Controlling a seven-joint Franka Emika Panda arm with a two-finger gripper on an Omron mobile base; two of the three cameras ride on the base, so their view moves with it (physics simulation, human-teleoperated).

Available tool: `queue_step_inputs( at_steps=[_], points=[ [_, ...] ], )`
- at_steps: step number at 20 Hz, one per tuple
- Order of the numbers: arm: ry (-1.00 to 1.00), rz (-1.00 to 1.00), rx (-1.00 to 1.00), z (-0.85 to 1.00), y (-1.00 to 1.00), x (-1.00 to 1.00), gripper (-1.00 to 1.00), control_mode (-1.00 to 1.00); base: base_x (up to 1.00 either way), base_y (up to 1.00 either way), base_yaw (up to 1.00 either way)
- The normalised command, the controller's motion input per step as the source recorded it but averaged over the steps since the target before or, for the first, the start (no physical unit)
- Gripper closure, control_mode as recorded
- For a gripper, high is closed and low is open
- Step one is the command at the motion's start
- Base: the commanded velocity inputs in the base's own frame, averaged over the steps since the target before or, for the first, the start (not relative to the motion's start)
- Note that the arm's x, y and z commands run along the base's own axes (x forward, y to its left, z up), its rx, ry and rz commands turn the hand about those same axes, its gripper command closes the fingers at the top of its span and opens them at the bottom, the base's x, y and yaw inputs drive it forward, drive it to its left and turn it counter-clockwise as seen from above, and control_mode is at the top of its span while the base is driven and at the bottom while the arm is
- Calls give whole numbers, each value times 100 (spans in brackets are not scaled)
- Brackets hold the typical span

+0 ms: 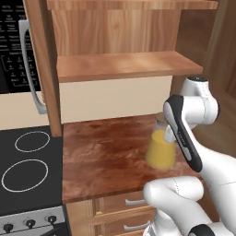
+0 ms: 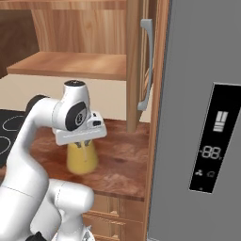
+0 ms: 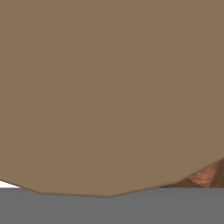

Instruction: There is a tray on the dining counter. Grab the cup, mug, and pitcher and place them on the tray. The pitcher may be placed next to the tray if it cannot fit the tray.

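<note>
Far to the left of the claw lies the black stovetop (image 1: 27, 170) with its two white rings, and above it a dark microwave panel (image 1: 14, 44) with a pale handle. Closer in, still left of the claw, a wooden cabinet post (image 1: 46, 69) stands upright, with a wooden shelf (image 1: 124, 67) running rightward from it, above and behind the claw. Below spreads the reddish wood countertop (image 1: 101, 156) that adjoins the stovetop.

The pitcher (image 1: 161, 150) stands upright on this countertop, right under the claw (image 2: 84, 142); its yellow-orange body is wide, its clear neck reaches up into the hand. The claw comes down from above onto the neck and is clenched, grasping the pitcher at its top. In the hand view a flat tan surface sits hard against the camera, with a sliver of countertop at the lower right.

Right of the claw hangs a cabinet door handle (image 2: 146, 66), then the grey refrigerator (image 2: 202, 117) with its dark display.
</note>
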Motion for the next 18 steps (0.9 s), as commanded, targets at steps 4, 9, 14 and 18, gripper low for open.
queue_step_inputs(
  at_steps=[4,9,14,18],
  points=[
    [0,0,0,16,8,0,100,-100,0,0,0],
    [0,0,0,10,3,-6,100,100,-6,0,0],
    [0,0,0,0,0,0,100,100,-79,0,5],
    [0,0,0,0,0,0,100,100,-100,3,13]
  ],
)
